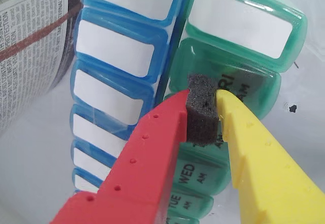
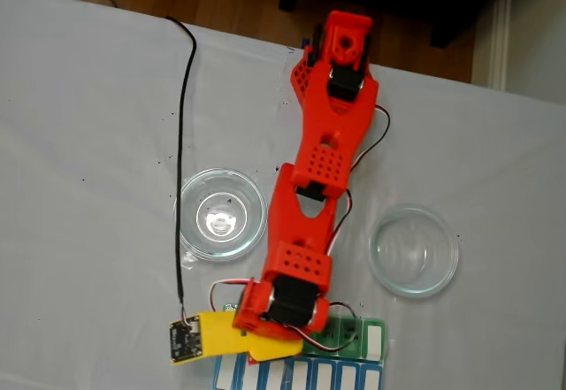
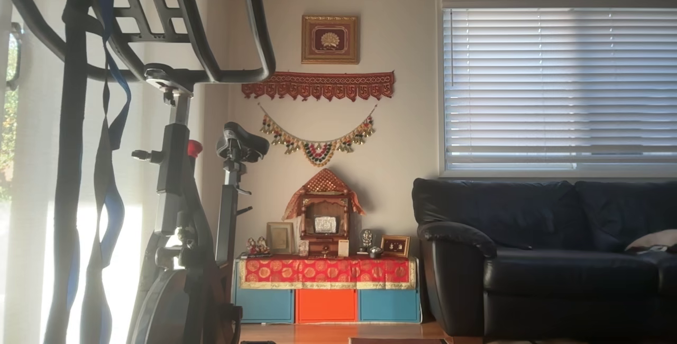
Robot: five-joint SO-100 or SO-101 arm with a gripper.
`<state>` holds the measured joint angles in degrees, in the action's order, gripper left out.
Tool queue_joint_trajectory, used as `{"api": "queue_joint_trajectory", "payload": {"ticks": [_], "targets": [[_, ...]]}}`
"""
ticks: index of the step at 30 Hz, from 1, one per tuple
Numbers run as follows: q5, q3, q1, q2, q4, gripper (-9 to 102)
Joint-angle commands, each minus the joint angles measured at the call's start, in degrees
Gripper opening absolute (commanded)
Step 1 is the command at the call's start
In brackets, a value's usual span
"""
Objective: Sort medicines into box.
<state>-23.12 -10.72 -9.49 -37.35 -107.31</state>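
In the wrist view the gripper (image 1: 203,109), one finger red (image 1: 152,148) and the other yellow (image 1: 259,153), hangs just above the box (image 1: 238,23), with a dark grey foam block (image 1: 202,109) filling the narrow gap between the fingertips; the fingers stand nearly closed against that foam, and whether the foam is a pad fixed to a finger or a loose piece I cannot tell. The box is a pill organizer of two joined rows: a translucent blue row (image 1: 114,49) on the left of this view and a translucent green row on the right, each lid rounded at the corners. The blue lids and the topmost green lid carry blank white labels, while lower green lids show dark lettering, "WED AM" and "TUE AM" readable, and part of "FRI AM" behind the foam. All visible lids lie shut. A rounded container with printed text stands at the left edge of this view. In the fixed view the red arm (image 2: 318,195) reaches down the white tablecloth (image 2: 88,142) to the box (image 2: 376,341) at the bottom edge, passing between two clear glass dishes, one (image 2: 221,213) on the left and one (image 2: 414,250) on the right. The other view shows a room with an exercise bike (image 3: 180,174) and a dark sofa (image 3: 545,259).
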Motion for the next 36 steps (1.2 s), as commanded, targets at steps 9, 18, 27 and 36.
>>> {"api": "queue_joint_trajectory", "payload": {"ticks": [9,18,27,36], "targets": [[-4.4,18.5,0.3,-16.8,-1.9,1],[-4.0,25.8,1.6,-20.4,-1.8,1],[-1.6,32.3,0.7,-38.4,-1.8,1],[-1.4,80.1,5.2,-82.3,22.3,1]]}}
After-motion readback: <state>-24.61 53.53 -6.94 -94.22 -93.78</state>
